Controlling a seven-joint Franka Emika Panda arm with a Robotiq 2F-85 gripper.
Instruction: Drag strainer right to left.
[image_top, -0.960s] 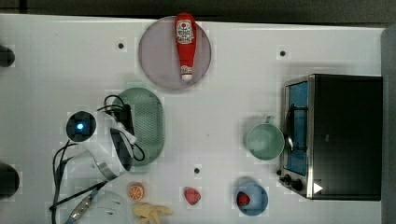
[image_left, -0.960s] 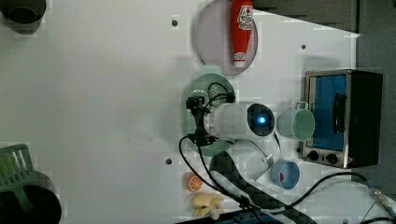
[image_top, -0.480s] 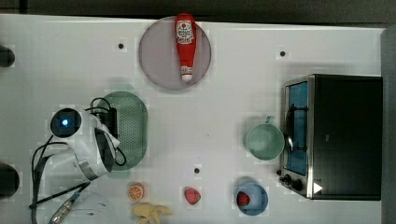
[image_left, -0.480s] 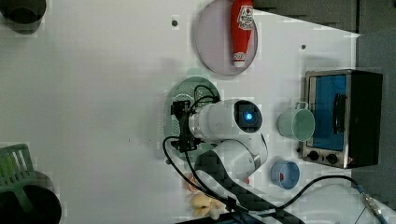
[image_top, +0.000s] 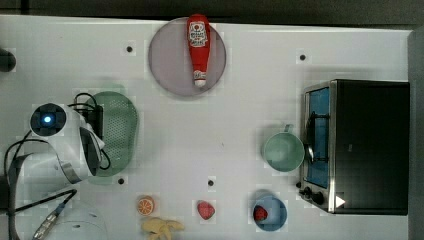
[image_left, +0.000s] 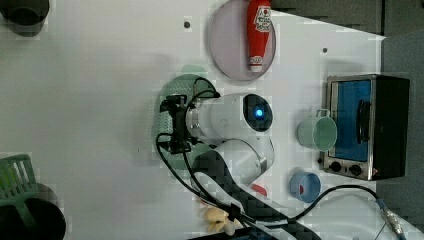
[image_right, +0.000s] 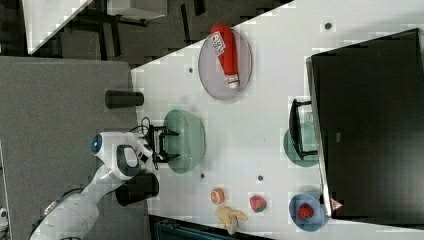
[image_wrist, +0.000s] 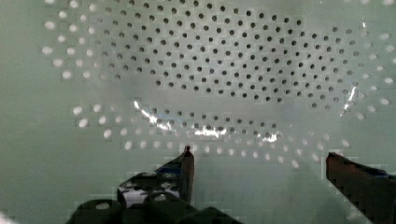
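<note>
The strainer is a pale mint-green oval colander full of small holes, lying on the white table at the top view's left. My gripper hangs over the rim of it that is nearer the arm. In the right view my gripper has its two black fingers spread wide, reaching down into the strainer. The wrist view looks into the perforated bowl of the strainer, with my gripper open and its fingers far apart against the inner wall. In the left view the arm hides most of the strainer.
A grey plate with a red ketchup bottle lies at the back. A small mint cup stands beside a toaster oven. An orange slice, a strawberry, a banana and a blue bowl line the front edge.
The arm and the strainer have slid together toward the top view's left. The fingers stay spread wide.
</note>
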